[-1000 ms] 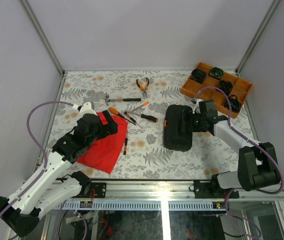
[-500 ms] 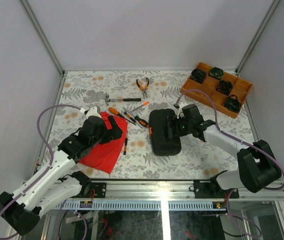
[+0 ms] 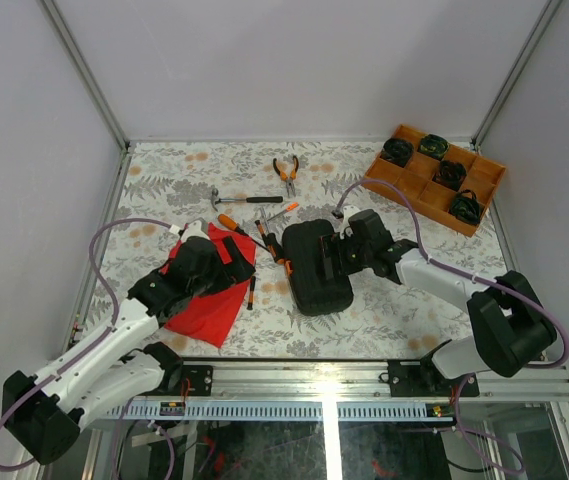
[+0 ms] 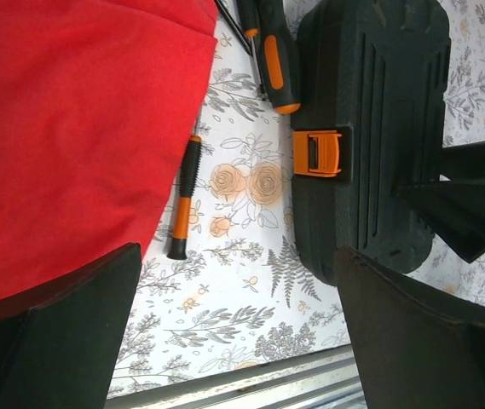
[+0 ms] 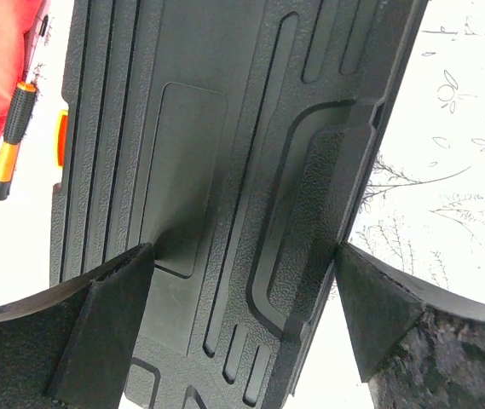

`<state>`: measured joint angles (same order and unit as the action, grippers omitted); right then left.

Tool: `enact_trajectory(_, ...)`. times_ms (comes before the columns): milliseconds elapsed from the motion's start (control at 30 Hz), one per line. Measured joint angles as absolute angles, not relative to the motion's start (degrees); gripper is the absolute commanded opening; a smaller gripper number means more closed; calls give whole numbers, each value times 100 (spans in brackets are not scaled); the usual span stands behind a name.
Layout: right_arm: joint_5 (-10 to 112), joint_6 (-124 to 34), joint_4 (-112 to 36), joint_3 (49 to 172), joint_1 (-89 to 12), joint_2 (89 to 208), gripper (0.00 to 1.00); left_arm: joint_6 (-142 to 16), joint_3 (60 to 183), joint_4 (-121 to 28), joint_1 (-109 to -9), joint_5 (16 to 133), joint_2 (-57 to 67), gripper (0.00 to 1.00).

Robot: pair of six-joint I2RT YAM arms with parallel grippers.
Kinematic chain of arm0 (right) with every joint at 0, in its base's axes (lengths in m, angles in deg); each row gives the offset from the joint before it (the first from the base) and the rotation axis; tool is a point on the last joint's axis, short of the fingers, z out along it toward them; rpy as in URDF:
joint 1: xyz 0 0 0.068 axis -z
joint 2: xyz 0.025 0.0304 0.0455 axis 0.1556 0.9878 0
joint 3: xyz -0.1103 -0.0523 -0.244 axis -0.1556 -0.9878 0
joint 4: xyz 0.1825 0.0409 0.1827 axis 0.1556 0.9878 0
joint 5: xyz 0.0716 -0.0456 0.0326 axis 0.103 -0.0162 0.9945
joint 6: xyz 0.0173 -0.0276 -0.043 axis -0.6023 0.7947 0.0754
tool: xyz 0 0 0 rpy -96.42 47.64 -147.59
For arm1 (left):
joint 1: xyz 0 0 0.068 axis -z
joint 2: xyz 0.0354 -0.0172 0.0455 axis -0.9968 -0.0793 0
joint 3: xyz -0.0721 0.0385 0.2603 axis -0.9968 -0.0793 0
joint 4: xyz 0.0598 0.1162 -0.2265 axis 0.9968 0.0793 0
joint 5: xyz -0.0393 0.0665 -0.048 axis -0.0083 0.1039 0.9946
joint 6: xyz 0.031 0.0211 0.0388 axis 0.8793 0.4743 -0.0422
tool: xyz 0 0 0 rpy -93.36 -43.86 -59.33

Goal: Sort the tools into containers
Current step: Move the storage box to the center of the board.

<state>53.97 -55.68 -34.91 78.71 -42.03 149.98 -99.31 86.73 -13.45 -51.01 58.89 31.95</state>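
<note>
The black ribbed case (image 3: 312,268) lies closed on the table, its orange latch (image 4: 317,152) facing left. My right gripper (image 3: 341,256) is open over the case's right edge: one finger rests on the lid (image 5: 225,153), the other sits just off the rim. My left gripper (image 3: 238,260) hangs open and empty above the red cloth's edge. A small screwdriver (image 4: 182,204) lies between cloth and case, and a thicker one (image 4: 274,55) touches the case's far-left corner. Further back lie more screwdrivers (image 3: 232,223), a hammer (image 3: 244,199) and pliers (image 3: 286,170).
A red cloth (image 3: 204,300) is spread under the left arm. An orange compartment tray (image 3: 434,178) of black round items stands at the back right. The table's metal front rail (image 4: 251,383) runs well in front of the left gripper.
The case has slid left with my right gripper, up against the screwdrivers. My left arm has swung right and nearer, over the cloth's right edge.
</note>
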Motion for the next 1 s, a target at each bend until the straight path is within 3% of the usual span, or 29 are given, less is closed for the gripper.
enact_trajectory(400,4704,-5992,-3249,7812,-4245,14778,89,-10348,8671,-1920,-4559,5815,2806,92)
enact_trajectory(733,4956,-5916,-3061,7541,-3545,14395,90,-10379,8676,-2169,-4461,5810,2740,92)
enact_trajectory(1000,5122,-5776,-3011,7510,-3508,14356,89,-10383,9220,-2182,-4205,5725,1700,86)
